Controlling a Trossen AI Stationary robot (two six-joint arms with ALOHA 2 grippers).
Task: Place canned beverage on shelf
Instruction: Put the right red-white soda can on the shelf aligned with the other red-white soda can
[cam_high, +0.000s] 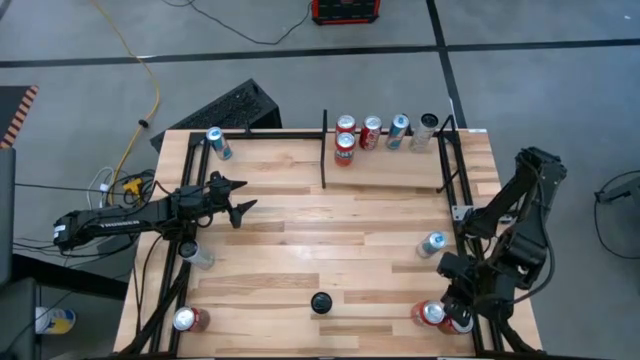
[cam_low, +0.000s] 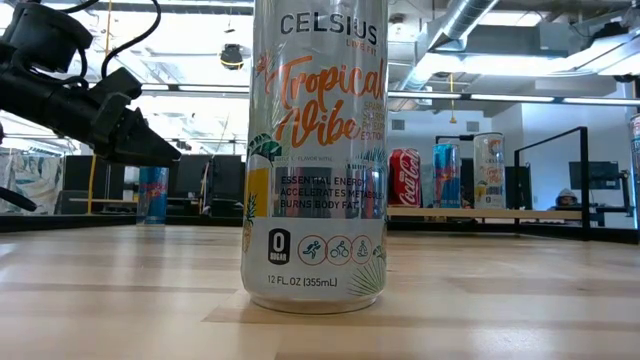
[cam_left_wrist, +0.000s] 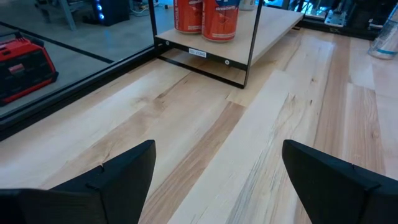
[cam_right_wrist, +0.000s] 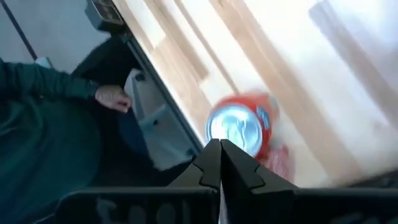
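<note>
The shelf (cam_high: 400, 168), a light wood bay in a black frame at the table's far right, bears several upright cans (cam_high: 371, 131). My right gripper (cam_high: 452, 290) hangs shut above the table's near right corner, slanting down over an upright red can with a silver top (cam_right_wrist: 239, 127), also the red can (cam_high: 430, 315) in the high view; it touches nothing. My left gripper (cam_high: 243, 197) waits open and nearly level at the table's left side, its fingers (cam_left_wrist: 124, 177) apart over bare wood.
A tall Celsius can (cam_low: 315, 150) stands near the table's front middle. More cans: a silver-blue can (cam_high: 432, 243) at the right, one can (cam_high: 216, 143) at the far left, two cans (cam_high: 190, 320) at the near left. A person's hand (cam_right_wrist: 112, 96) shows beyond the near edge.
</note>
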